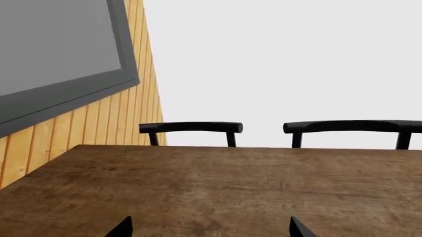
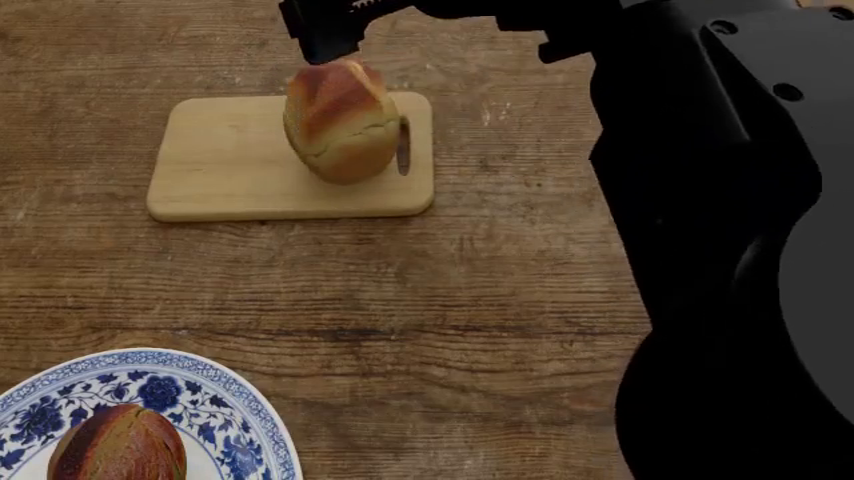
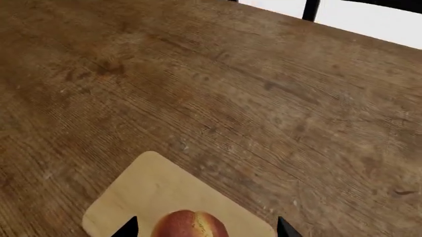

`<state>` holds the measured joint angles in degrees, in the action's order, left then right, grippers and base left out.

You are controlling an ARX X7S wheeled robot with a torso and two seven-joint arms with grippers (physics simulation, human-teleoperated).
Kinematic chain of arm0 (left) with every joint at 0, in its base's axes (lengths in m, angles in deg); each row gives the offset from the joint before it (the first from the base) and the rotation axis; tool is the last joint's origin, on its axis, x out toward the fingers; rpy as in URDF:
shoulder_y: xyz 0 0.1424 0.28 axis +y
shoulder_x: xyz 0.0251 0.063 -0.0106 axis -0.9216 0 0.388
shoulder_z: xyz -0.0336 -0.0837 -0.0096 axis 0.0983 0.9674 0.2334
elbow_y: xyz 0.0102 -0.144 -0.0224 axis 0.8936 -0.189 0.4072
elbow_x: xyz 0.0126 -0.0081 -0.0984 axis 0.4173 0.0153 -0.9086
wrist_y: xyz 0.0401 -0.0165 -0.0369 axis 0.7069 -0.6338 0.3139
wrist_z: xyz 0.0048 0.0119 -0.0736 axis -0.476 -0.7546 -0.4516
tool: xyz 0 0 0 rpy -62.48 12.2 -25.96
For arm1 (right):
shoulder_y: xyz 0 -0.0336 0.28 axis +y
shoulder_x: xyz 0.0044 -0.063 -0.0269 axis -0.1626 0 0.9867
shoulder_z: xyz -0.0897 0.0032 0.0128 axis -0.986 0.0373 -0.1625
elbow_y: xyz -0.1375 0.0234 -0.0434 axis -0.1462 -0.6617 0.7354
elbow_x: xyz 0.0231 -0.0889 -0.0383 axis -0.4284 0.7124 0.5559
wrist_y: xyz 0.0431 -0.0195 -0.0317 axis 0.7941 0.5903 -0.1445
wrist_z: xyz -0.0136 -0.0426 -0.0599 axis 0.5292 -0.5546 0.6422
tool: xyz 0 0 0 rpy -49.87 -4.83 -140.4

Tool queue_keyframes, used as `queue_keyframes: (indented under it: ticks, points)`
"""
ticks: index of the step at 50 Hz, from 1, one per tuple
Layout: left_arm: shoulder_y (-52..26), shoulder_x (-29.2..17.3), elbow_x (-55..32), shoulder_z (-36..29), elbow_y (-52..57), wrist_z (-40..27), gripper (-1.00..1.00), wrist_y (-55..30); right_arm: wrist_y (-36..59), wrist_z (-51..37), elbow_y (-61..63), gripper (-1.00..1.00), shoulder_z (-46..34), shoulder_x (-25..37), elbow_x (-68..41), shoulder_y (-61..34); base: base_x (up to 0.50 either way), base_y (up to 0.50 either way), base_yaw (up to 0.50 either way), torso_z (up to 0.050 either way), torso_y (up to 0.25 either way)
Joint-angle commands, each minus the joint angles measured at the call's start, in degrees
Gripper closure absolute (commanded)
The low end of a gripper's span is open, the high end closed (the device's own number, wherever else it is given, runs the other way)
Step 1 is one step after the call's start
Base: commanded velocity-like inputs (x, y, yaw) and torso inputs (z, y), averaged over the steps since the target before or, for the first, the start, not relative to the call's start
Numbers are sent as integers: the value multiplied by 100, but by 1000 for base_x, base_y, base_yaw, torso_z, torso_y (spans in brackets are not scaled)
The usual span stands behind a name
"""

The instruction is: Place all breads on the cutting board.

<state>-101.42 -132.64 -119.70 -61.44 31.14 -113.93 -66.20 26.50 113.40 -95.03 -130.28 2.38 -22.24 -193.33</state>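
Golden loaf [image 2: 340, 122] upright on the cutting board [image 2: 227, 170], upper left; right gripper [image 2: 327, 38] jaws released. Dark roll [image 2: 118, 445], lower-left plate [image 2: 234, 420]: light, soft, grip its sides. Left jaws spread, empty.

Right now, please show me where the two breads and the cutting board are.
golden loaf [image 2: 340, 125], head view, middle of its crust.
dark roll [image 2: 118, 445], head view, its top, on the plate.
cutting board [image 2: 220, 170], head view, bare wood beside the loaf.
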Motion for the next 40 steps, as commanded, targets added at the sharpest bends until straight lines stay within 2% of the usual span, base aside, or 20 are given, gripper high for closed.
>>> queue_keyframes:
  ticks: [1, 7, 16, 20, 25, 33, 37, 40]
  points:
    - [-198, 35, -98, -95, -60, 53, -100, -179, 272, 534, -98, -100, 1844, 138, 1975, -375, 0, 0, 0, 0, 0]
    - [-729, 191, -173, -288, -292, 176, -100, -542, 464, 1010, -97, -100, 3204, 282, 3612, -627, 0, 0, 0, 0, 0]
    - [-1628, 416, -597, -614, -899, 733, -100, -1295, 506, 1356, -90, -100, 3931, 600, 4665, -947, 0, 0, 0, 0, 0]
    - [-1973, 437, -908, -713, -1189, 964, -100, -1634, 508, 1420, -80, -100, 4025, 709, 4869, -1046, 0, 0, 0, 0, 0]
    - [-2470, 445, -2058, -919, -1822, 944, -100, -2071, 600, 1480, 4, -100, 4168, 938, 4817, -1192, 0, 0, 0, 0, 0]
    - [-3394, 608, -3030, -1450, -2565, 989, -100, -2770, 957, 1214, 696, -100, 4264, 1282, 4725, -951, 0, 0, 0, 0, 0]
    - [-3944, 675, -3597, -1956, -2944, 931, -100, -3153, 1116, 1102, 896, -100, 4298, 1373, 4692, -904, 0, 0, 0, 0, 0]
    - [-4104, 589, -4237, -2397, -3011, 765, -100, -3109, 1103, 1086, 819, -100, 4294, 1363, 4715, -948, 0, 0, 0, 0, 0]
